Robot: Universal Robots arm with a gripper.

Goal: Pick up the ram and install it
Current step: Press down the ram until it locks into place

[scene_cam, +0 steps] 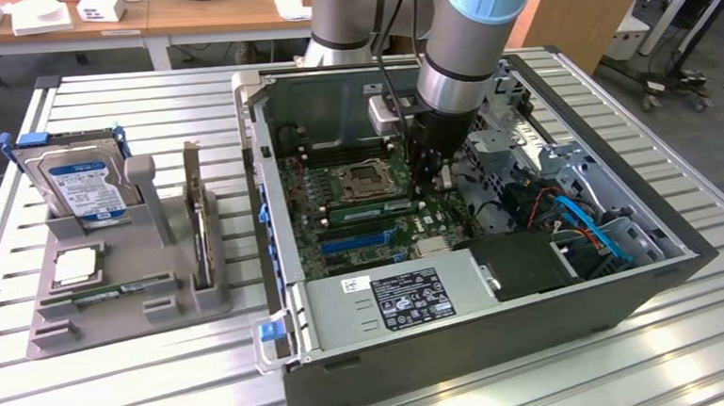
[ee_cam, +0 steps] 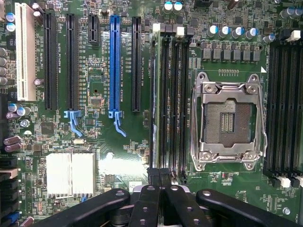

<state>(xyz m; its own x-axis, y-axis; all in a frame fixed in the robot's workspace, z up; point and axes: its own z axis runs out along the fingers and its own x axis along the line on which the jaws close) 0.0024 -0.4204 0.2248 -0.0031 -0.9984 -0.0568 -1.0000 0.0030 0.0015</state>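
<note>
Wrist view puts the two black metal fingers (ee_cam: 147,201) of the gripper (ee_cam: 159,177) pressed together with no gap that I can see. Their tips sit right over the near end of the ram (ee_cam: 156,94). From there I see the ram edge-on, a long, thin dark line standing in the outermost of a bank of black plastic memory slots (ee_cam: 177,99). I cannot tell whether the tips actually touch its top edge or hang just above it.

On the exterior view the ram (scene_cam: 365,208) reads better. It is a narrow green circuit-board stick standing on its long edge on the green motherboard (scene_cam: 396,229), just beside the square silver metal processor socket (scene_cam: 367,176). The gripper (scene_cam: 436,175) comes straight down into the open dark grey steel computer case (scene_cam: 472,347) at the end of the stick towards the exterior view's right.

Elsewhere on the board, the wrist view shows a long blue plastic expansion slot (ee_cam: 114,66), a white plastic slot (ee_cam: 24,52) and a ribbed silver aluminium heat sink (ee_cam: 71,174). The processor socket (ee_cam: 227,123) has a shiny hinged frame around a dark pin field.

Well apart from the case, towards the exterior view's left, a grey moulded plastic holder (scene_cam: 93,323) rests on the slatted aluminium table (scene_cam: 121,388). Upright in it are a silver hard drive with a blue label (scene_cam: 85,187) and a dark expansion card with a metal bracket (scene_cam: 196,218).
</note>
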